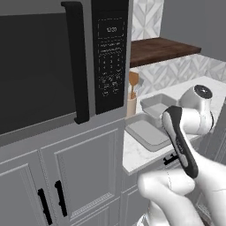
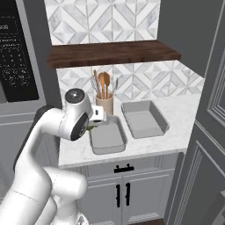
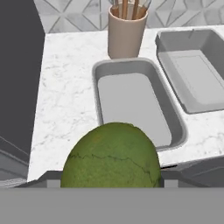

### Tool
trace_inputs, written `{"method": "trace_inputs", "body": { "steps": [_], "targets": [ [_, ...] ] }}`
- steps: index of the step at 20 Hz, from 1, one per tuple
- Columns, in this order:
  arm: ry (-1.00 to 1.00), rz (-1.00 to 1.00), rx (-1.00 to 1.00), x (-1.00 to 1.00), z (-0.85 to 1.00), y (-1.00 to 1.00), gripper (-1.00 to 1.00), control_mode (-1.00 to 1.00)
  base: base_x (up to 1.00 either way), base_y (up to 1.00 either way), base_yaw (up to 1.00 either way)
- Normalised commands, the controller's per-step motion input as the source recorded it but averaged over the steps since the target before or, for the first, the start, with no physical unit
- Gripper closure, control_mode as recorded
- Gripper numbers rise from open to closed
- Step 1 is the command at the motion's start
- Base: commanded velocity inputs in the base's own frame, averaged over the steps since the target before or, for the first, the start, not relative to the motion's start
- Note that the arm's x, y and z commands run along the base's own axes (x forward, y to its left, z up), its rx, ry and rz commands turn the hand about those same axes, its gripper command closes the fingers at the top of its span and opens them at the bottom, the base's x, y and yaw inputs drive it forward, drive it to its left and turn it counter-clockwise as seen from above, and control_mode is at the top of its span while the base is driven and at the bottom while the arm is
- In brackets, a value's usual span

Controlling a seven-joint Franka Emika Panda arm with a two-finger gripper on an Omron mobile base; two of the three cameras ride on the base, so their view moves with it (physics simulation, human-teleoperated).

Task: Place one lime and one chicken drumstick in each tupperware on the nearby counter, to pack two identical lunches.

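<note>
A green lime (image 3: 111,155) looms large at the bottom of the hand view, with my gripper (image 2: 93,123) shut on it; the lime hides the fingertips. I hold it above the front left edge of the white marble counter (image 2: 184,110), just short of the near tupperware (image 3: 131,105) (image 2: 107,134) (image 1: 148,132). The second tupperware (image 3: 197,74) (image 2: 143,118) (image 1: 156,106) lies beside it to the right. Both light-grey trays show bare floors. A sliver of the lime (image 2: 90,128) peeks out under my hand in the right base view.
A beige utensil holder (image 3: 127,30) (image 2: 104,103) with wooden spoons stands behind the near tray. A dark wooden shelf (image 2: 114,52) hangs above the counter. A black microwave (image 1: 44,66) in tall grey cabinetry bounds the left, and a grey cabinet wall (image 2: 211,132) the right.
</note>
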Motion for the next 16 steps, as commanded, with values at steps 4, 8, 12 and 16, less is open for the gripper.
{"method": "trace_inputs", "body": {
  "steps": [4, 8, 12, 16],
  "targets": [
    [0.2, 0.01, -0.04, 1.0, -0.31, 0.01, 1.0, -1.0, 0.0, 0.0, 0.0],
    [0.43, 0.01, -0.06, 0.99, -0.24, 0.0, 1.0, -1.0, 0.0, 0.0, 0.0],
    [0.44, 0.03, -0.04, 0.63, -0.37, 0.0, 1.0, -1.0, 0.0, 0.0, 0.0],
    [0.23, 0.02, 0.0, 0.32, -0.59, 0.0, 1.0, -1.0, 0.0, 0.0, 0.0]
  ]
}}
